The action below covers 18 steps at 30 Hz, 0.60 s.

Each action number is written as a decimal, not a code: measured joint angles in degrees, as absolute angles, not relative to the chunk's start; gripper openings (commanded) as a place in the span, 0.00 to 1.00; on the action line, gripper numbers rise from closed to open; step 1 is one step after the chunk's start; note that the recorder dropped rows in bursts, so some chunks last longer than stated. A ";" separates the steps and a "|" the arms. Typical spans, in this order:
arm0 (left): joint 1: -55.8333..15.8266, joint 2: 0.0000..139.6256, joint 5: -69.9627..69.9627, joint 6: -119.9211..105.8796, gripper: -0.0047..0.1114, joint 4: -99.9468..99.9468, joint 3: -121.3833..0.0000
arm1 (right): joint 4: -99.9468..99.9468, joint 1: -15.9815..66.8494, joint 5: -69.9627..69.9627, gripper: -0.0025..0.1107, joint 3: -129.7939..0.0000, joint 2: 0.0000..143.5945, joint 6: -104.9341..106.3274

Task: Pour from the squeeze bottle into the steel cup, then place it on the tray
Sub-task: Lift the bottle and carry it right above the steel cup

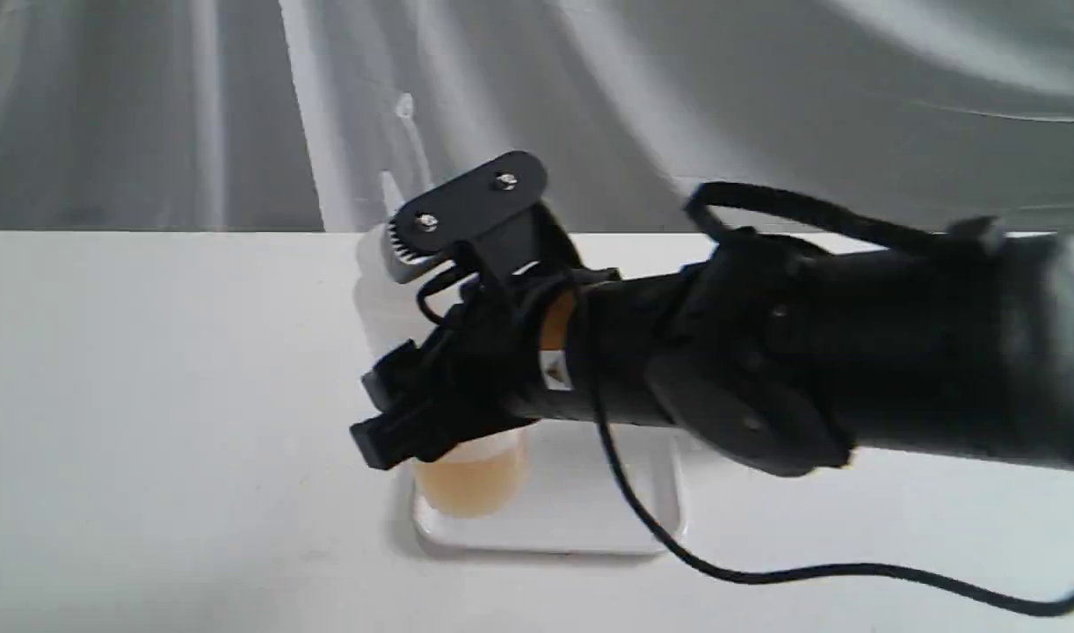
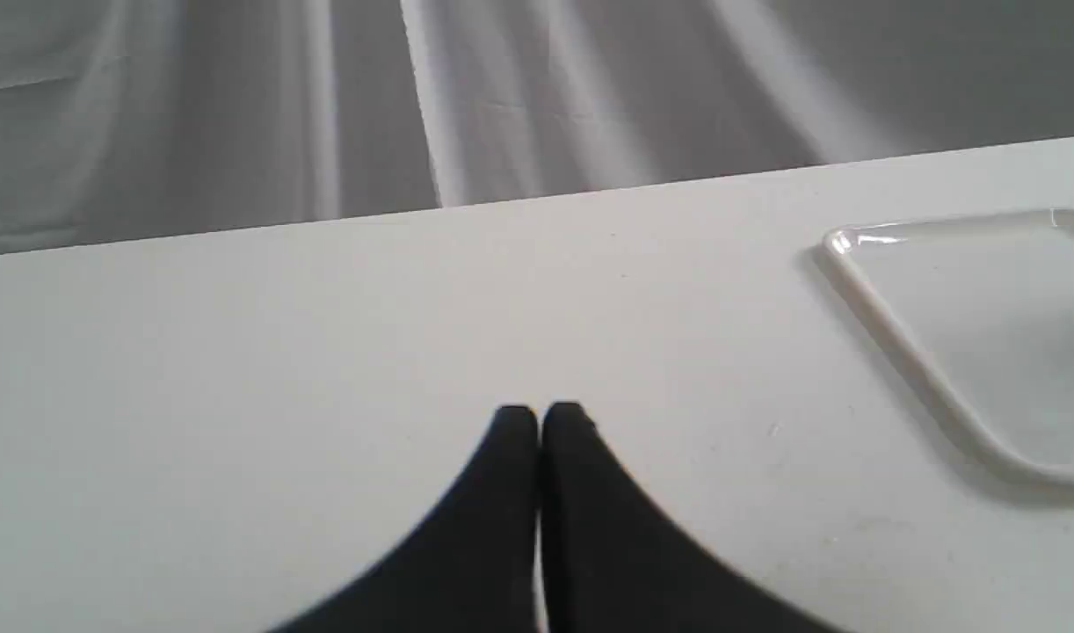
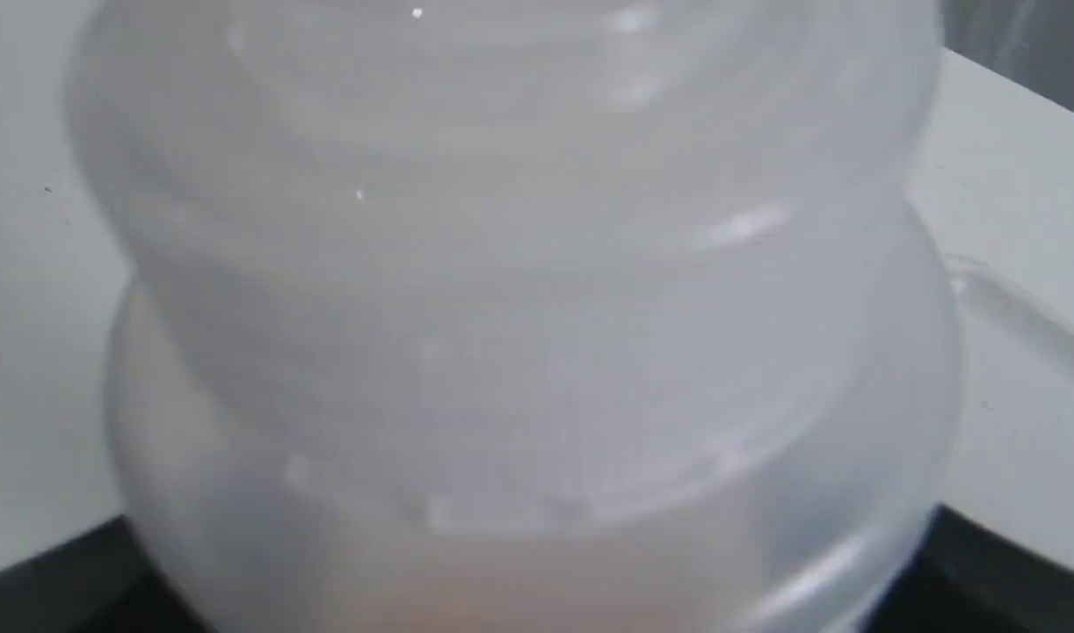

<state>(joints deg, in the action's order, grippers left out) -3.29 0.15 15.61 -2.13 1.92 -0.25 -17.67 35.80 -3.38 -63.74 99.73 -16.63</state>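
Note:
The squeeze bottle (image 1: pixel 471 479) is held upright in the air over the left end of the tray (image 1: pixel 590 514), with amber liquid in its bottom. My right gripper (image 1: pixel 383 343) reaches in from the right and is shut on the bottle's body, hiding most of it. The nozzle and cap strap (image 1: pixel 405 110) rise above the gripper. In the right wrist view the bottle (image 3: pixel 519 290) fills the picture, with a black finger (image 3: pixel 54 580) at the edge. My left gripper (image 2: pixel 540 413) is shut and empty over bare table, with the tray (image 2: pixel 906 347) off to one side. The steel cup is out of view.
A white table (image 1: pixel 150 396) runs to a far edge with a grey draped cloth (image 1: pixel 765 88) behind it. A black cable (image 1: pixel 765 571) trails from the right arm across the table in front of the tray.

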 measured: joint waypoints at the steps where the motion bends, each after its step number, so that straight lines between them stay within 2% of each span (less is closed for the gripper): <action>1: -3.29 0.15 15.61 -2.13 0.04 1.92 -0.26 | -17.98 35.31 -4.26 0.17 -61.87 97.78 -16.64; 9: -3.29 0.15 15.61 -2.13 0.04 1.92 -0.26 | -20.66 28.65 -9.33 0.17 -47.45 81.96 -17.12; 18: -3.29 0.15 15.61 -2.13 0.04 1.92 -0.26 | -24.16 12.63 -20.50 0.17 -40.38 67.75 -17.54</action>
